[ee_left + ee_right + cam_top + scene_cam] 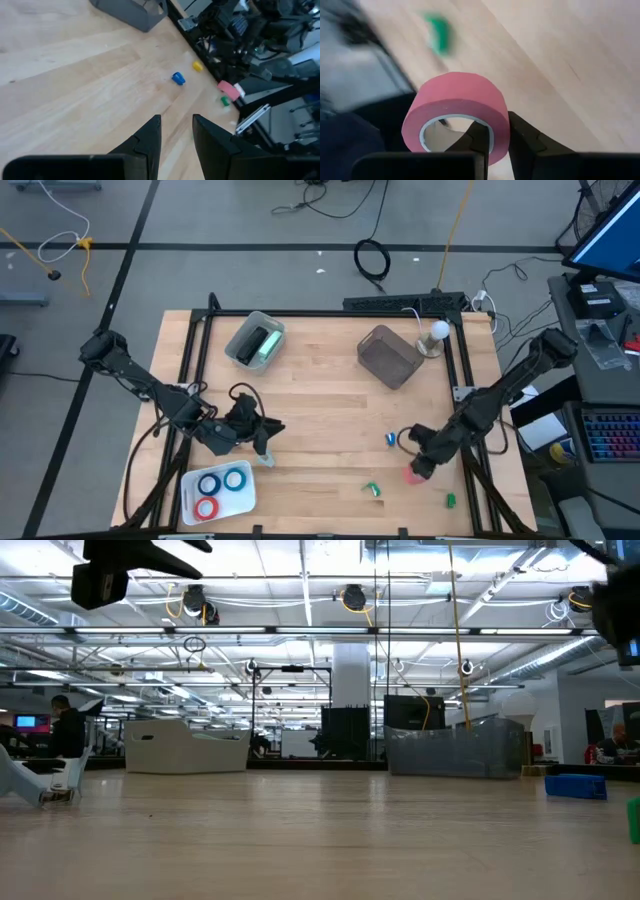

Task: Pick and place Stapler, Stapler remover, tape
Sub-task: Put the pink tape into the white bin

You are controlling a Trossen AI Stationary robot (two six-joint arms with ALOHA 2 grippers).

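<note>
1. While the right gripper (492, 142) pinches the wall of a red tape roll (457, 100) near the table's (320, 420) right front corner, three rolls (222, 485) lie in a white tray (192, 480) at the left front.
2. Left gripper (175, 135) hovers beside the tray, fingers slightly parted, empty.

Four tape rolls: two blue (210, 485) (235, 478), two red (206, 507) (416, 473); three bins (256, 340) (390, 357) (244, 498); two arms.
</note>
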